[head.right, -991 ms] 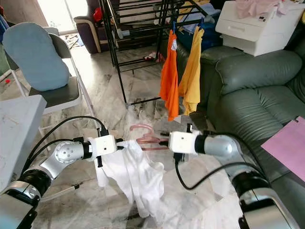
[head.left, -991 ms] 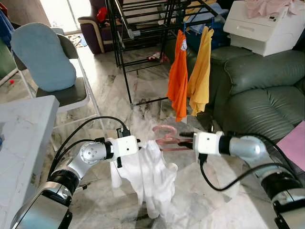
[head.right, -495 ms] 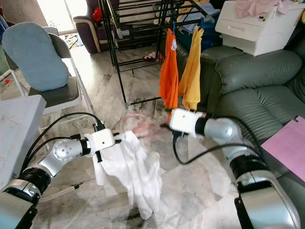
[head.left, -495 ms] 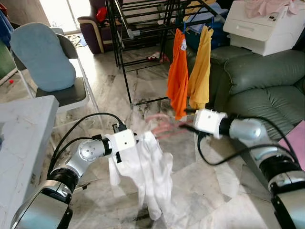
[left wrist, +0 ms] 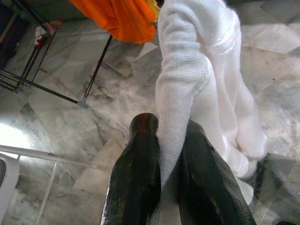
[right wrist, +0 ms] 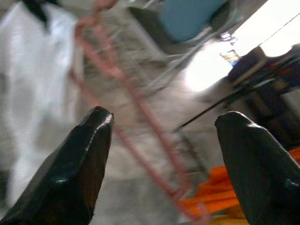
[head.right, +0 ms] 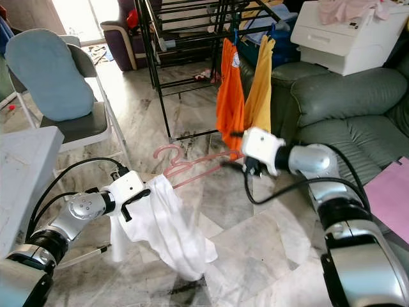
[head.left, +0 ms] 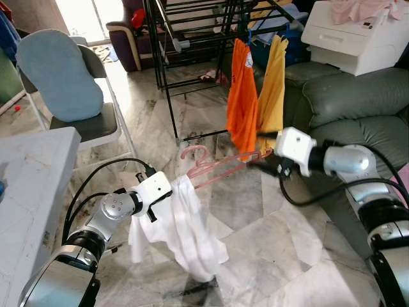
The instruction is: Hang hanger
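Right wrist view motion-blurred: pink hanger [right wrist: 140, 108] and white garment [right wrist: 33, 103] smeared, edges indistinct. Hanger's lower end hidden under the white garment in the left eye view. Drying rack [head.left: 192, 38] top cut off by the frame edge.

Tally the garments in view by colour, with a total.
White: 1, the white garment clamped in the left gripper.
Orange: 1, the orange shirt hanging on the drying rack.
Yellow: 1, the yellow shirt hanging beside it.
Pink: 1, the pink cloth lying on the printer.
Total: more than 4, with blue cloth also in view behind the rack and at the left edge
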Available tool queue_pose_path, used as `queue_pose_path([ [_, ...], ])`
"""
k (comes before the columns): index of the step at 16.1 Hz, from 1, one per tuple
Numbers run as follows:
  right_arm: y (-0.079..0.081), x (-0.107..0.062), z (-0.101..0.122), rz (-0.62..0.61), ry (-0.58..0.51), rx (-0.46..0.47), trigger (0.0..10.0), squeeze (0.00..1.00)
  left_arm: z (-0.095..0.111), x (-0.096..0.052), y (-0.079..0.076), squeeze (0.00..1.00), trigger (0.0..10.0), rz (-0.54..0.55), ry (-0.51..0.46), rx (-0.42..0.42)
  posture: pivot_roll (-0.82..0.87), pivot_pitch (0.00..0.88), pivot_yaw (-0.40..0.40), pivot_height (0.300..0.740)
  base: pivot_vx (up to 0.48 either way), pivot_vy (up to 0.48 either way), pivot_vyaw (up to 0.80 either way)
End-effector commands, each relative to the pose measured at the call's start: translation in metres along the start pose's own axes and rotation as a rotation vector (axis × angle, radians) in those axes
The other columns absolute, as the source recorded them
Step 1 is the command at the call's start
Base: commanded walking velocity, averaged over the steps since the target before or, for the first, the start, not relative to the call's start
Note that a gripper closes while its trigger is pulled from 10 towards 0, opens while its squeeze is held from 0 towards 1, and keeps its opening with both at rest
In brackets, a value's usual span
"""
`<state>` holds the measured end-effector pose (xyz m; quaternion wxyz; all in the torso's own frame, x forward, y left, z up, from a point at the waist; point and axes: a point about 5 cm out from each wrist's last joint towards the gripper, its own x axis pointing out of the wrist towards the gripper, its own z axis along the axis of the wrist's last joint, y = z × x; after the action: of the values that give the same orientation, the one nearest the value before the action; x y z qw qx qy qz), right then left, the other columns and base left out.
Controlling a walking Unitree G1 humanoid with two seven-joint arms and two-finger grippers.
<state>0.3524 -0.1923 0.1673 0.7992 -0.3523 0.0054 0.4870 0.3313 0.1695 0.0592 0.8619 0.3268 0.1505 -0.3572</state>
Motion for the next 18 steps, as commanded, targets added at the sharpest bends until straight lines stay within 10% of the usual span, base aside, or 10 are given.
queue_pose_path([
  [1, -0.002, -0.002, 0.003, 0.0, -0.021, 0.01, 10.0, 1.0, 0.01, -0.001, 0.013, 0.0, 0.0, 0.054, -0.037, 0.005, -0.13, 0.0, 0.05, 0.74, 0.0, 0.0, 0.0],
  [5, 0.017, 0.014, -0.002, -0.124, -0.12, 0.183, 10.0, 1.0, 0.036, -0.002, 0.042, 0.0, 0.0, 0.195, -0.173, -0.202, -0.11, 0.0, 0.054, 0.74, 0.0, 0.0, 0.0],
  [15, 0.056, 0.055, -0.002, -0.19, -0.183, 0.431, 10.0, 1.0, 0.087, -0.026, 0.042, 0.0, 0.0, -0.042, -0.496, -0.031, -0.06, 0.0, 0.06, 0.74, 0.0, 0.0, 0.0],
  [17, 0.054, 0.06, 0.002, -0.229, -0.204, 0.43, 10.0, 0.76, 0.093, -0.03, 0.039, 0.0, 0.0, -0.093, -0.522, 0.011, -0.05, 0.0, 0.06, 0.74, 0.0, 0.0, 0.0],
  [18, 0.049, 0.061, 0.007, -0.261, -0.224, 0.417, 10.0, 0.24, 0.09, -0.032, 0.038, 0.0, 0.0, -0.113, -0.503, 0.044, -0.05, 0.0, 0.06, 0.74, 0.0, 0.0, 0.0],
])
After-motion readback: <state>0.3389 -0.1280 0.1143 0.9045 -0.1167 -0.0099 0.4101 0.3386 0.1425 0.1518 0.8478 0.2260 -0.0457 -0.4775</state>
